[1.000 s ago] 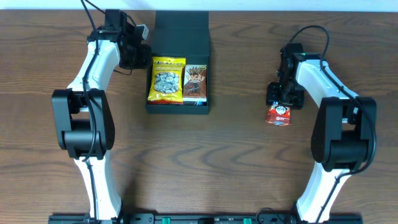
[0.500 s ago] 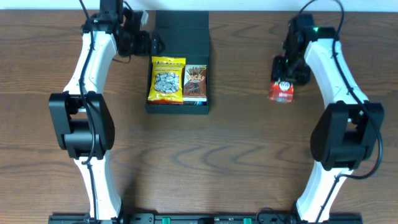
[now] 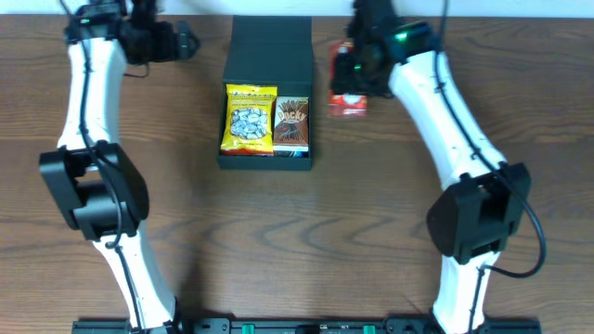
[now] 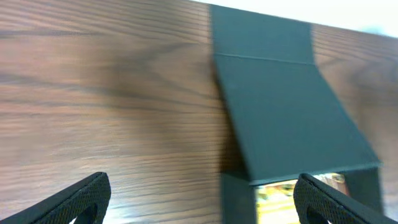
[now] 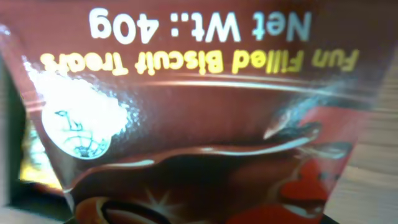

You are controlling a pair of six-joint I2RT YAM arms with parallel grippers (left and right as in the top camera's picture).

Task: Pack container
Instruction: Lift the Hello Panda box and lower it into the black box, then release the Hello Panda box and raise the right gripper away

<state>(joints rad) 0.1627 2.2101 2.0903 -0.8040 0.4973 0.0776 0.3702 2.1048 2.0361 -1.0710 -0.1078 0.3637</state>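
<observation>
Right, from my station I see the container (image 3: pixel 267 160) sitting toward the far middle of the counter (image 3: pixel 371 232), its flap lid (image 4: pixel 286 112) thrown open and leaning back. Inside it lie a yellow packet (image 3: pixel 248 119) on the left and a brown packet (image 3: pixel 291 122) on the right, side by side and touching.

My right jaws pinch a red biscuit packet (image 3: pixel 349 93), which hangs just beside the container's far right corner, outside the box. On the right wrist feed the packet (image 5: pixel 199 137) fills nearly everything (its print reads upside down).

My left jaws are spread wide with nothing between them. Both fingers (image 4: pixel 81 196) sit at the bottom corners of the wrist view, the left one over bare wood, the right one with the container behind it. They hover near the far left of the counter, apart from the container.
</observation>
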